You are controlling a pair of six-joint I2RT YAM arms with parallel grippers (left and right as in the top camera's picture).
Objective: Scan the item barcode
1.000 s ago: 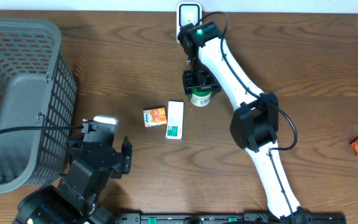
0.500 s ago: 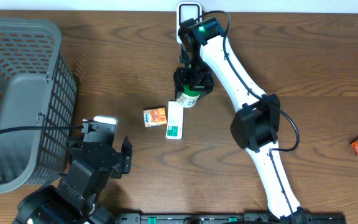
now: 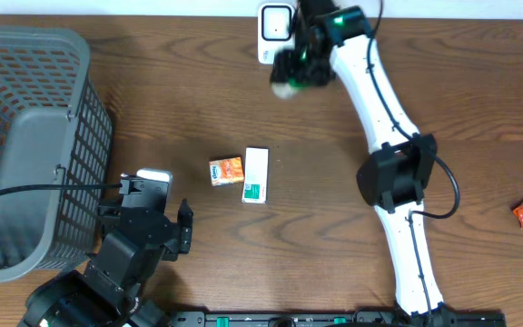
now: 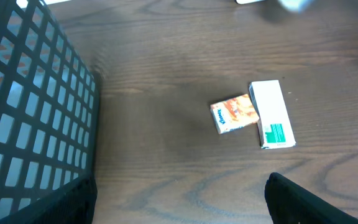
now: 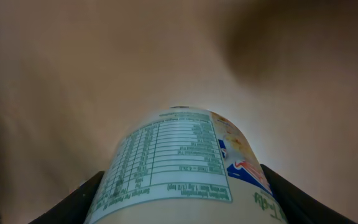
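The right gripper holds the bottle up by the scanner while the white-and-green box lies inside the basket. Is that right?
No. The right gripper holds the bottle up by the scanner, but the white-and-green box lies on the table beside the orange pack, outside the basket; the overhead view shows it.

You are seeing the white right arm (image 3: 370,91) reaching across the brown wooden table (image 3: 425,54), its right gripper (image 3: 302,65) holding a blurred pale round container (image 3: 286,84) just beside the white boxy scanner (image 3: 275,23). Mid-table, a small orange carton (image 3: 226,170) is lying against a white-and-green box (image 3: 255,174). A grey mesh basket (image 3: 80,118) is sitting far left.
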